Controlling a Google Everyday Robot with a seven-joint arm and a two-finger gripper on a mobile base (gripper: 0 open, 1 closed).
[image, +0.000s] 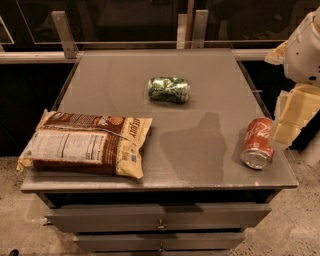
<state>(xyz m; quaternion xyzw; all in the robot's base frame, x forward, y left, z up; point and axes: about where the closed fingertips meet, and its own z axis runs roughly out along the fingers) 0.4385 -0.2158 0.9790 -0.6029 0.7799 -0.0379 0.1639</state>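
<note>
At the right front corner of the worktop (200, 165) a red soda can (257, 143) lies on its side, close to the right edge and near the front one. Its long axis runs roughly from back to front, with the silver end turned toward the front edge.

The end effector (287, 131) hangs just beside the can on its right, over the right edge of the worktop, at the end of the pale arm (305, 45) that comes in from the upper right. Seen from the end effector, the can lies directly to the left and broadside on, its curved flank facing it and its ends pointing away to back and front. The two are so close that I cannot tell whether they touch. The end effector is released.

Farther out, a green can (169, 90) lies on its side toward the back middle, well apart from the red one, with its long axis running left to right, crosswise to the red can's. A snack bag (85, 145) lies flat at the left front, its left end hanging past the edge, farthest from the end effector. Grey drawers (160, 215) sit beneath, and a metal rail (125, 55) runs behind
</note>
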